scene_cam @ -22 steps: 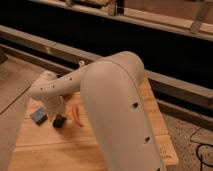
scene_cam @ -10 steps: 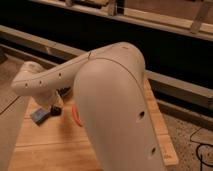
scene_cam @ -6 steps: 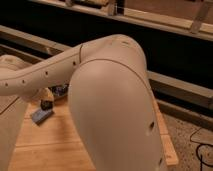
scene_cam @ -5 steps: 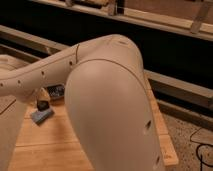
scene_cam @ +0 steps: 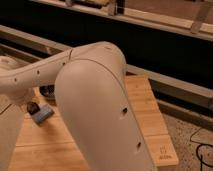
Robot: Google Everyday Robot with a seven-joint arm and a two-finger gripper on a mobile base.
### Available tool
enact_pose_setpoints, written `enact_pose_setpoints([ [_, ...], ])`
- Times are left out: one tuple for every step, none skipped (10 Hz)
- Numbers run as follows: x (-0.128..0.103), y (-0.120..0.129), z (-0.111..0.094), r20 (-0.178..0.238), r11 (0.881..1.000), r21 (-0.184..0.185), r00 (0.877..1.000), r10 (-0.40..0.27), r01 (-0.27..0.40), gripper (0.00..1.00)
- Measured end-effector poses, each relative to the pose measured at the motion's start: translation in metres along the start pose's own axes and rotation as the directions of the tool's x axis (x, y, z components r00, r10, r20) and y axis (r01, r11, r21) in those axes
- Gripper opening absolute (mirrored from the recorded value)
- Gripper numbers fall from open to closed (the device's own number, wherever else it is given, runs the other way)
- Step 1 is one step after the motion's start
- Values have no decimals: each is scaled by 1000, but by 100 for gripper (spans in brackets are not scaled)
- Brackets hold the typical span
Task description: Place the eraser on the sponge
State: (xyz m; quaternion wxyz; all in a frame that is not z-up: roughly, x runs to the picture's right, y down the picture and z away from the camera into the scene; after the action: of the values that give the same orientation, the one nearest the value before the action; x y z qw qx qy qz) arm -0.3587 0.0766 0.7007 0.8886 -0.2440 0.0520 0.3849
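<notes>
The blue-grey sponge (scene_cam: 43, 114) lies on the wooden table (scene_cam: 145, 107) at the left, just below my arm's cream forearm (scene_cam: 45, 75). A small dark shape (scene_cam: 33, 107) is held above the table, overlapping the sponge's upper left end in my view, right under my wrist. It looks like the black eraser, though I cannot tell it apart from the gripper's tip. My gripper (scene_cam: 30, 104) is at that spot, mostly hidden behind the wrist. My big elbow casing (scene_cam: 100, 110) blocks the middle of the table.
A dark round bowl (scene_cam: 47, 91) peeks out behind the forearm, just beyond the sponge. A dark rail and metal ledge (scene_cam: 175, 85) run along the table's far side. Speckled floor (scene_cam: 192, 135) lies off the right edge.
My arm has swung left and up, so the wrist now sits over the sponge's left end. The orange-red object seen earlier is now behind the arm.
</notes>
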Motion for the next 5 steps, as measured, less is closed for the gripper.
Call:
enact_pose_setpoints([
  [0, -6, 6, -10, 1000, -9, 1000, -5, 4, 0],
  [-1, -11, 10, -16, 1000, -13, 1000, -6, 6, 0],
  [-1, -16, 16, -28, 1000, -17, 1000, -6, 6, 0],
  [0, -17, 20, -39, 1000, -21, 999, -6, 5, 0],
  [3, -20, 27, -55, 1000, -26, 999, 0, -1, 0],
])
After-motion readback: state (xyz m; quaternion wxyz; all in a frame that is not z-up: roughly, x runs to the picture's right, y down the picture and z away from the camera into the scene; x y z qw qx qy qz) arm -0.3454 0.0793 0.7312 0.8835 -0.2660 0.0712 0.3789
